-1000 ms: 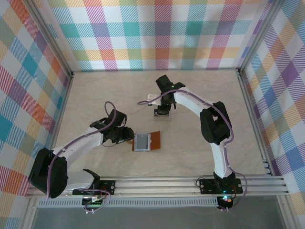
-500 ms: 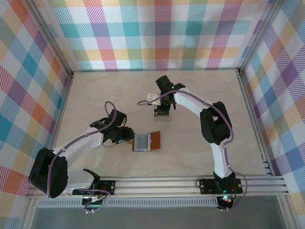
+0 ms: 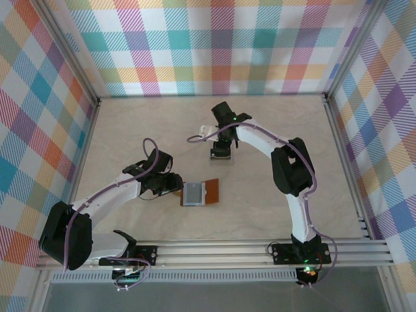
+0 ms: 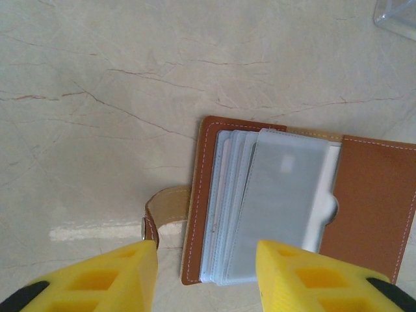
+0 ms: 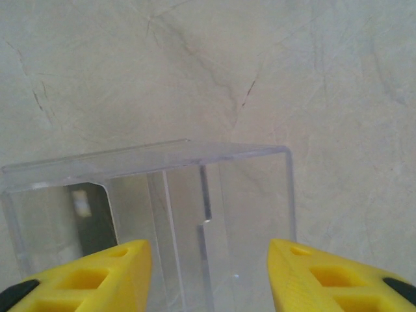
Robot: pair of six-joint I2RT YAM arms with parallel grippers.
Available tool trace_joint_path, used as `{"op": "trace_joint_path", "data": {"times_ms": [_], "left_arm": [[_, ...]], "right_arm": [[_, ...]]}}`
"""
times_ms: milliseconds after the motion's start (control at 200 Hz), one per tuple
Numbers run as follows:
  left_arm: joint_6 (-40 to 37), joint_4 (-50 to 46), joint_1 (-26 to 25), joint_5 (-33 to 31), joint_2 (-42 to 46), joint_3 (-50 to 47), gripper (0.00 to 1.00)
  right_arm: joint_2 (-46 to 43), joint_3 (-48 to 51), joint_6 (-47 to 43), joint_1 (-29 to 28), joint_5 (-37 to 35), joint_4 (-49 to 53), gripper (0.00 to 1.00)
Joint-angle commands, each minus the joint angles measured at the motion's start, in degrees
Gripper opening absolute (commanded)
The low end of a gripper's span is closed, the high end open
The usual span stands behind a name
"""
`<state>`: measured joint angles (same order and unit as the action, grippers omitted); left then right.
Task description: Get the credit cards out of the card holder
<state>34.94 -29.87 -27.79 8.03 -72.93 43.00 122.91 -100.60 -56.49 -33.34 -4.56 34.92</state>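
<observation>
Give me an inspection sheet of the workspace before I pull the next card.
Surface: beige veined table, no spills seen.
Job's things: card holder lies open and flat, strap tab out to the side; cards sit in its fanned clear pockets. A dark card shows through the wall of the clear box.
Clutter: nothing seen.
End effectors: left end effector open, over the holder's strap-side edge; right end effector open, above the clear box.
Cables: purple cables run along both arms, off the job's things.
Surroundings: plaid walls, aluminium frame.
</observation>
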Motion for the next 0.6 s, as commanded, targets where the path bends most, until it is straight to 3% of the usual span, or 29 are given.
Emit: {"op": "trace_joint_path", "data": {"times_ms": [0,335,595], "left_arm": [[-0.40,-0.10,0.63,0.23,0.88,0.61,0.44],[-0.84,1.33,0.55,3.24,-0.41,1.37,0.44],[-1.99,3.39,0.20,7.05,-3.47,2.21,0.42]], "right_arm": [[1.61,0.64,-1.17,0.14,0.40,1.21,0.51],[-4.23,2.02,2.45,0.01,1.10,-2.28,0.53],[-10.26,1.40,18.84,-2.95,5.02,3.83,0.57]]}}
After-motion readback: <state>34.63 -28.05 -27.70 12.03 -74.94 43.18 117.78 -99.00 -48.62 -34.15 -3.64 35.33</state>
